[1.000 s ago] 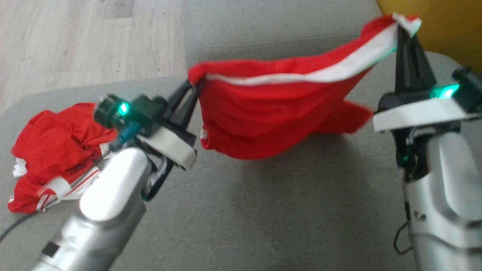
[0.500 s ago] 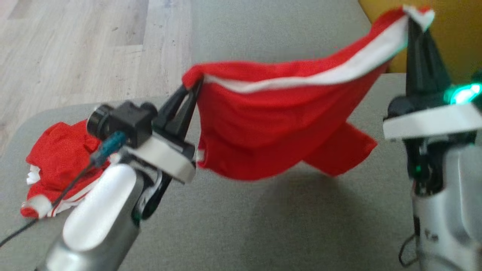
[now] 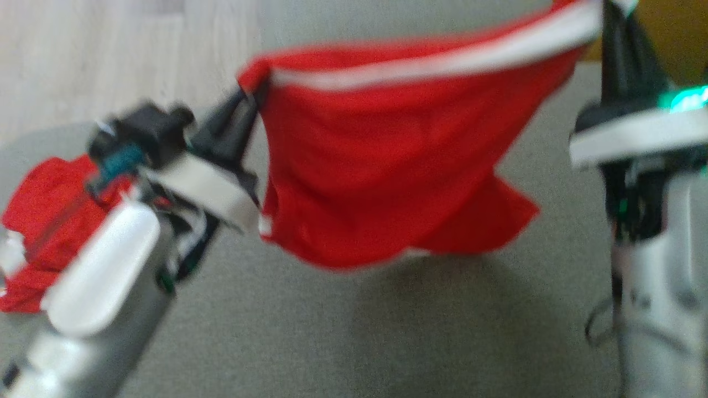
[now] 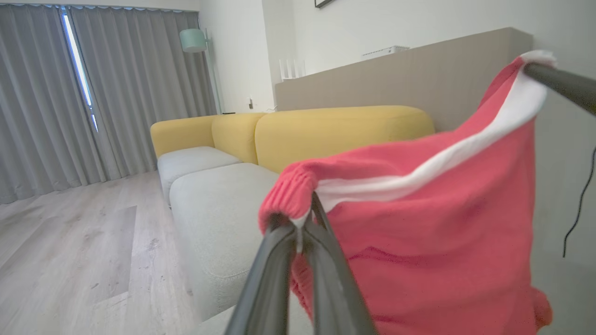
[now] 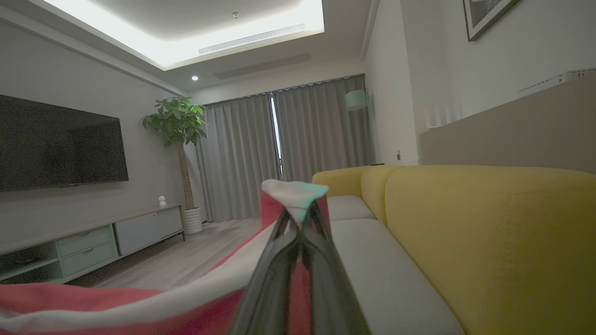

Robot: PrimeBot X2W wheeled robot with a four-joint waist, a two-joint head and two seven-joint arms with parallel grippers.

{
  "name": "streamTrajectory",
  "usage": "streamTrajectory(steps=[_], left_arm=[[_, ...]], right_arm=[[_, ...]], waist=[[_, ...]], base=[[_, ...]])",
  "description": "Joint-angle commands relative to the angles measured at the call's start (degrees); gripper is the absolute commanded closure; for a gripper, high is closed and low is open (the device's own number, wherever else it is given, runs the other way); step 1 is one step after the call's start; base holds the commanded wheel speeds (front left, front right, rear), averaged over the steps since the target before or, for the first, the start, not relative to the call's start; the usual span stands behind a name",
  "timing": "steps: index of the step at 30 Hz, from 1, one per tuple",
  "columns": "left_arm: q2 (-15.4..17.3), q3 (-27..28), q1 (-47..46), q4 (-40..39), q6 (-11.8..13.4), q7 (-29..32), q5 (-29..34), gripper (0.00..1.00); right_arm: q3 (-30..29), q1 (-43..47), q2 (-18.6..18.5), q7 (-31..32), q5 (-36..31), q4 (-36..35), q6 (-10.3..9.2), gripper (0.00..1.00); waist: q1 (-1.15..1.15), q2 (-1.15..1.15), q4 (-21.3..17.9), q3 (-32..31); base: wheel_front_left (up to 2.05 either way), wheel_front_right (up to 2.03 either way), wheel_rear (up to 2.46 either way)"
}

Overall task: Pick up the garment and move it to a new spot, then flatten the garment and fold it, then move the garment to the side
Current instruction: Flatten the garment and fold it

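Note:
The garment (image 3: 387, 160), red shorts with a white stripe along the top edge, hangs in the air above the grey sofa seat (image 3: 343, 337), stretched between both grippers. My left gripper (image 3: 251, 97) is shut on its left end, where the bunched red waistband (image 4: 291, 195) sits on the fingertips. My right gripper (image 3: 608, 11) is shut on the right end at the upper right, and the white tip of the cloth (image 5: 293, 193) sticks out over its fingers. The lower hem hangs loose above the seat.
Another red garment with white trim (image 3: 38, 232) lies crumpled on the seat's left side, partly behind my left arm. Wooden floor (image 3: 110, 61) lies beyond the seat. The yellow sofa back (image 5: 489, 232) runs along the right. A dark cable (image 4: 579, 204) hangs at the right.
Both arms have lifted the garment higher. The head view has shifted and blurred, so part of that is camera movement. Both grips hold unchanged.

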Motion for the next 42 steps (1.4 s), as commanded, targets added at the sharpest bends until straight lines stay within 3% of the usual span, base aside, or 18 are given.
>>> streamTrajectory(steps=[1,7,12,16,22,28,36,42], left_arm=[[2.13,4.10,-9.06,1.81,-1.60,-0.28,0.03,1.00],[0.93,5.44,-26.11,15.93,-5.93,-3.68,0.76,1.00],[-1.63,5.38,-38.24,27.88,-7.16,-9.63,1.66,1.00],[-2.96,4.82,-44.96,35.46,-7.59,-15.25,2.59,1.00],[-4.79,2.54,-47.61,42.80,-7.91,-20.37,2.27,1.00],[-5.80,-6.95,-41.77,45.37,-7.98,-22.61,1.87,1.00],[-4.73,-11.96,-29.12,40.84,-7.99,-22.78,-1.08,1.00],[-4.31,-14.15,-19.70,38.39,-7.99,-22.79,1.87,1.00]], right_arm=[[0.96,-9.79,-0.08,-1.06,0.61,1.91,0.42,1.00],[0.34,-30.54,-0.08,-7.83,4.35,20.49,0.42,1.00],[-0.25,-44.81,-0.08,-17.01,4.29,36.05,0.42,1.00],[-0.86,-52.04,-0.08,-20.68,4.12,44.47,0.42,1.00],[-0.48,-52.53,-0.08,-21.35,5.03,51.61,0.42,1.00],[-0.56,-43.37,-0.08,-21.38,3.12,54.36,0.42,1.00],[0.07,-33.45,-0.24,-21.39,0.40,59.05,0.42,1.00],[0.96,-28.34,-1.38,-20.39,1.88,63.09,0.42,1.00]], waist=[[0.00,0.00,-2.07,6.83],[0.00,0.00,-2.97,16.98],[0.00,0.00,-3.11,21.14],[0.00,0.00,-3.15,24.07],[0.00,0.00,-2.89,27.32],[0.00,0.00,-0.97,28.51],[0.00,0.00,0.85,23.10],[0.00,0.00,1.41,17.59]], base=[[0.00,0.00,0.00],[0.00,0.00,0.00],[0.00,0.00,0.00],[0.00,0.00,0.00],[0.00,0.00,0.00],[0.00,0.00,0.00],[0.00,0.00,0.00],[0.00,0.00,0.00]])
